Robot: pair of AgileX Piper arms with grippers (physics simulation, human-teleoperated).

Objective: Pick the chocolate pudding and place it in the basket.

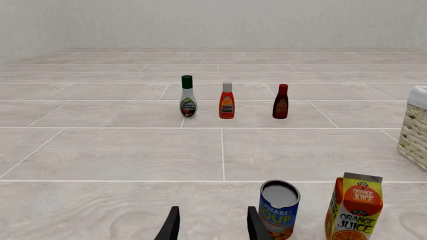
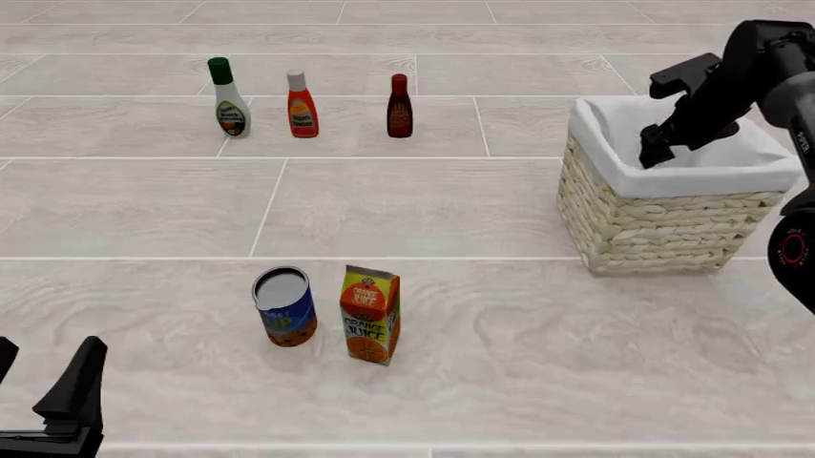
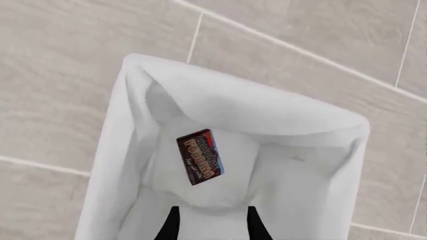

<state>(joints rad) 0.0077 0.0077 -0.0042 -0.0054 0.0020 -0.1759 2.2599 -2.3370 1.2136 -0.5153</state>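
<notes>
Chocolate pudding (image 3: 200, 156) lies flat on the white lining inside the basket (image 2: 662, 224), so I judge the drop done. My right end effector (image 3: 210, 222) hangs above it, fingers apart, holding nothing. My left end effector (image 1: 212, 225) waits open at seven o'clock, empty. Soup can (image 2: 284, 305) and juice carton (image 2: 369, 314) stand well clear of the basket.

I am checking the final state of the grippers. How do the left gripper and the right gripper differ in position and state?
The left gripper is low near the front edge, far from the basket; the right gripper hangs over the basket. Below the right gripper's jaws the chocolate pudding lies inside the basket; ahead of the left gripper's jaws are the soup can and juice carton. Both are open and hold nothing.
</notes>
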